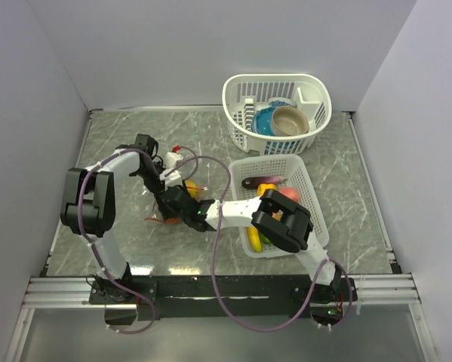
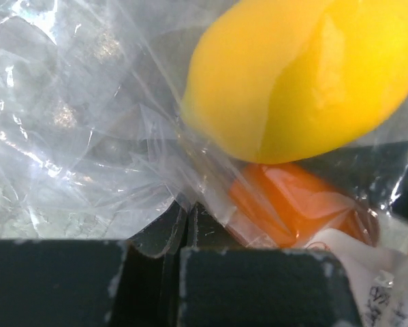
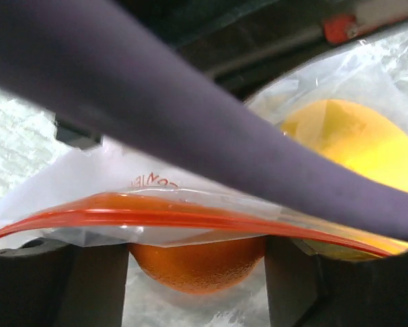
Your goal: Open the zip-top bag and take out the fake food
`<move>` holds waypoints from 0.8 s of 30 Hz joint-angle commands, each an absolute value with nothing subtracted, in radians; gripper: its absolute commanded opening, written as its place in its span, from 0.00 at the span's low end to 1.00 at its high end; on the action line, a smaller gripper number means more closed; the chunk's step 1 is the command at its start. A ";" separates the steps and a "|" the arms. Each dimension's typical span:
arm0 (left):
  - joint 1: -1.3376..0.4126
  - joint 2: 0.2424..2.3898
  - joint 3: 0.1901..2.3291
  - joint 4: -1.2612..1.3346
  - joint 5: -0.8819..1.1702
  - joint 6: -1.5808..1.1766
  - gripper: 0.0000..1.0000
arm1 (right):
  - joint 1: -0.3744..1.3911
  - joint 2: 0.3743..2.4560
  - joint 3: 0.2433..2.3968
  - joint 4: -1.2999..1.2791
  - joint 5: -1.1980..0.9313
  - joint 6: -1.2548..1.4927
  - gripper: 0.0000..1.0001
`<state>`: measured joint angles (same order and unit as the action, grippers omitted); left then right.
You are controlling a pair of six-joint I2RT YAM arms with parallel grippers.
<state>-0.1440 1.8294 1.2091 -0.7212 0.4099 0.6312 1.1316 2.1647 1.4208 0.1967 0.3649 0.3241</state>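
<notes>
The zip-top bag [image 1: 179, 197] lies on the table between both grippers. In the left wrist view its clear plastic [image 2: 88, 136] fills the frame, with a yellow fruit [image 2: 299, 75] and an orange piece [image 2: 292, 204] inside it. My left gripper [image 2: 188, 221] is shut on a fold of the bag's film. In the right wrist view the red-orange zipper strip [image 3: 156, 214] runs across above an orange round fruit [image 3: 197, 262]. My right gripper [image 3: 197, 289] is shut on that fruit, a finger touching each side. A yellow fruit [image 3: 353, 143] shows behind the plastic.
A white slatted basket [image 1: 309, 196] at the right holds several toy foods, including a banana [image 1: 253, 240]. A second basket [image 1: 320, 98] at the back holds a blue bowl and a tan bowl. A purple cable [image 3: 156, 122] crosses the right wrist view.
</notes>
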 commanded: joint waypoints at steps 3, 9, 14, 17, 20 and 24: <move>-0.152 1.795 1.207 -0.698 0.371 0.617 0.01 | 1.157 1.941 1.186 0.241 0.420 0.324 0.18; -0.143 1.821 1.198 -0.631 0.259 0.609 0.01 | 1.206 1.599 0.996 0.206 0.512 0.319 0.22; -0.140 1.821 1.200 -0.637 0.268 0.607 0.01 | 1.203 1.361 0.885 0.083 0.656 0.383 0.21; -0.140 1.816 1.207 -0.647 0.285 0.607 0.01 | 1.186 1.264 0.824 0.000 0.837 0.475 0.15; -0.141 1.822 1.223 -0.661 0.298 0.609 0.01 | 1.083 1.259 0.839 -0.279 0.963 0.737 0.10; -0.140 1.822 1.224 -0.667 0.302 0.615 0.01 | 1.008 1.321 0.873 -0.446 1.005 0.851 1.00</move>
